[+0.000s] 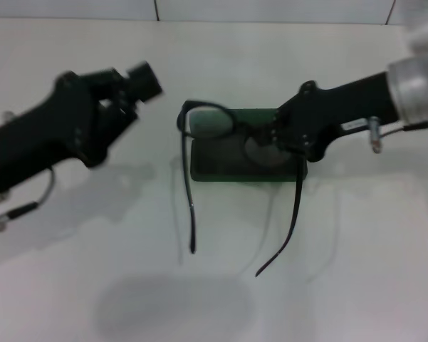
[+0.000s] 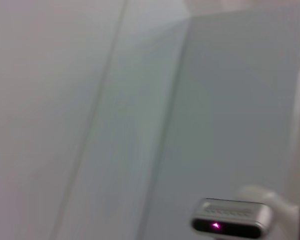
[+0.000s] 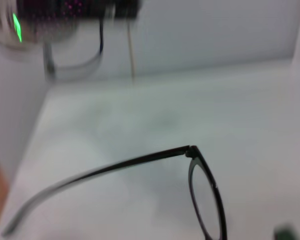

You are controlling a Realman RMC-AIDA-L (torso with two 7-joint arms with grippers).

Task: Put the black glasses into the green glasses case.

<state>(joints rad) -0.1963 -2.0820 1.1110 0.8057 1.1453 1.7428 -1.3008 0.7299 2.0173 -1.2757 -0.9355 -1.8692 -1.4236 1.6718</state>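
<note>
The black glasses [image 1: 208,121] hang above the green glasses case [image 1: 221,167], which lies on the white table at the middle. Their two temple arms are unfolded and reach toward the table's front. My right gripper [image 1: 270,140] comes in from the right and is shut on the glasses at their right lens, over the case. In the right wrist view one lens [image 3: 207,196] and one long temple arm show above the table. My left gripper [image 1: 132,89] is raised to the left of the glasses, apart from them.
The white table [image 1: 327,271] runs out on all sides of the case, with a wall along the back. The left wrist view shows only pale surfaces and a small grey device [image 2: 230,221] with a pink light.
</note>
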